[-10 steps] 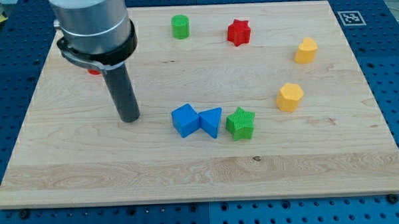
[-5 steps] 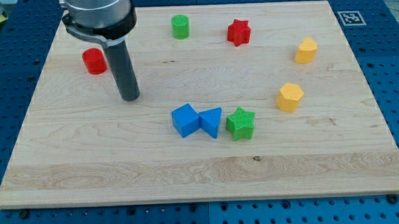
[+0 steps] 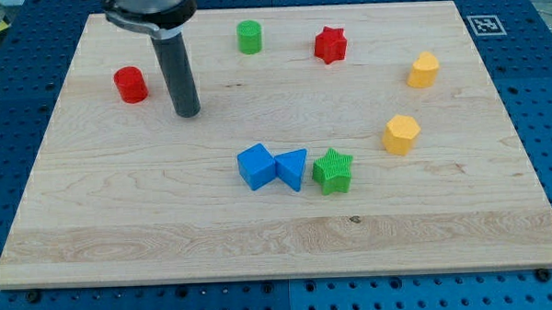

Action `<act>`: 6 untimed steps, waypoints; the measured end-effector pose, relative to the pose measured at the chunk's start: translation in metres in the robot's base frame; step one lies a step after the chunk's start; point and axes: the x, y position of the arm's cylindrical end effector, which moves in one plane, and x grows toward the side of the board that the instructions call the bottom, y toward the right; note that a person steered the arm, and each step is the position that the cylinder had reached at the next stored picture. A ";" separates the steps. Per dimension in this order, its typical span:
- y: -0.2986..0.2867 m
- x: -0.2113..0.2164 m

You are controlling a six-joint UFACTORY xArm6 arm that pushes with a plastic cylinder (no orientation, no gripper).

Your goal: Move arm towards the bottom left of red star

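Note:
The red star (image 3: 329,44) lies near the view's top, right of centre. My tip (image 3: 188,111) rests on the board well to the left of the star and lower than it. The tip is just right of the red cylinder (image 3: 130,85) and below-left of the green cylinder (image 3: 249,36). No block touches the tip.
A blue cube (image 3: 256,166), a blue triangle (image 3: 293,168) and a green star (image 3: 333,170) sit in a row near the board's middle. Two yellow blocks lie at the right, one (image 3: 423,70) above the other (image 3: 400,134). The wooden board (image 3: 444,223) has a marker tag (image 3: 483,23) at its top right corner.
My tip has moved toward the view's top and slightly right, from left of the blue cube to beside the red cylinder, which is now uncovered. No block has moved.

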 end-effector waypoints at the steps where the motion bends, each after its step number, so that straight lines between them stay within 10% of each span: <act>1: 0.013 -0.005; 6: 0.111 -0.001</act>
